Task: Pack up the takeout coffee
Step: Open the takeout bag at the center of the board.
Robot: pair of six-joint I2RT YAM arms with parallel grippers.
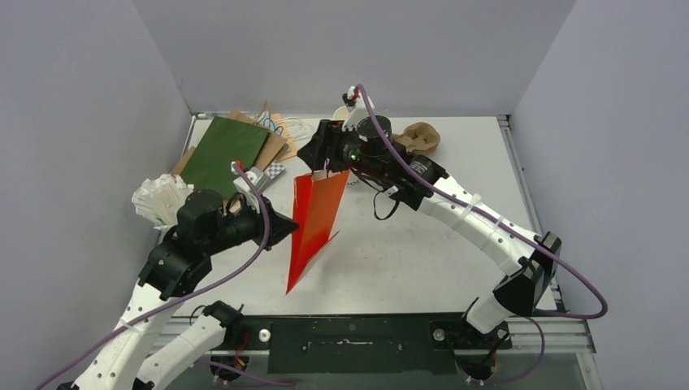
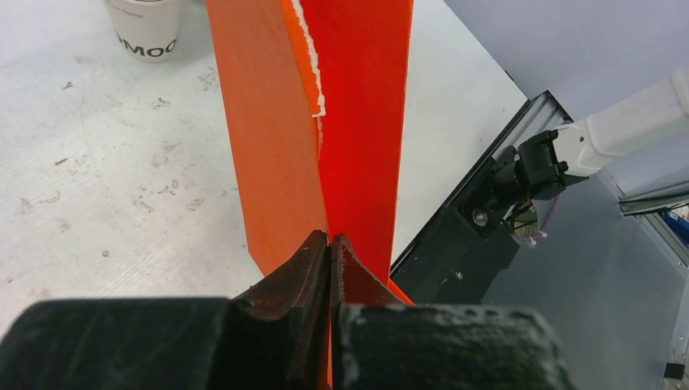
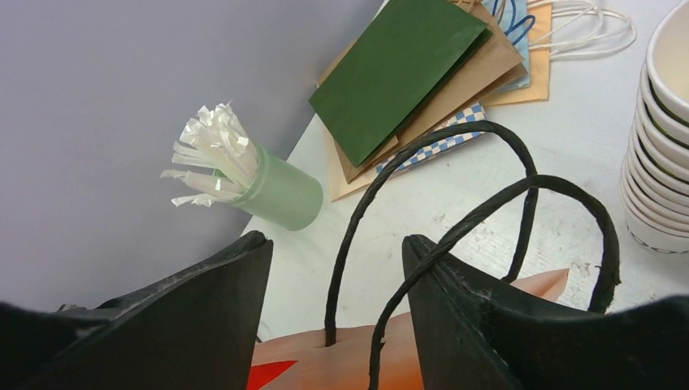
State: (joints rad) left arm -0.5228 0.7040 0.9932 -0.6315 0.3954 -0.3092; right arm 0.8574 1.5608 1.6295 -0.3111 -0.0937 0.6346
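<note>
An orange-red paper bag (image 1: pixel 315 218) stands mid-table, folded narrow, with a torn edge (image 2: pixel 313 73) along one crease. My left gripper (image 1: pixel 288 228) is shut on the bag's side edge. At the bag's top sits my right gripper (image 1: pixel 325 158), its jaws apart (image 3: pixel 335 240). One black cord handle (image 3: pixel 357 236) rises between the fingers; the other handle (image 3: pixel 520 191) crosses in front of the right finger (image 3: pixel 455 309). The takeout coffee is out of view.
Flat paper bags, a green one (image 1: pixel 223 150) on top, lie at the back left. A pale green cup of wrapped straws (image 3: pixel 280 195) stands by the left wall. Lidless white cups (image 3: pixel 658 146) are stacked behind the bag. A brown cardboard piece (image 1: pixel 422 136) lies back right.
</note>
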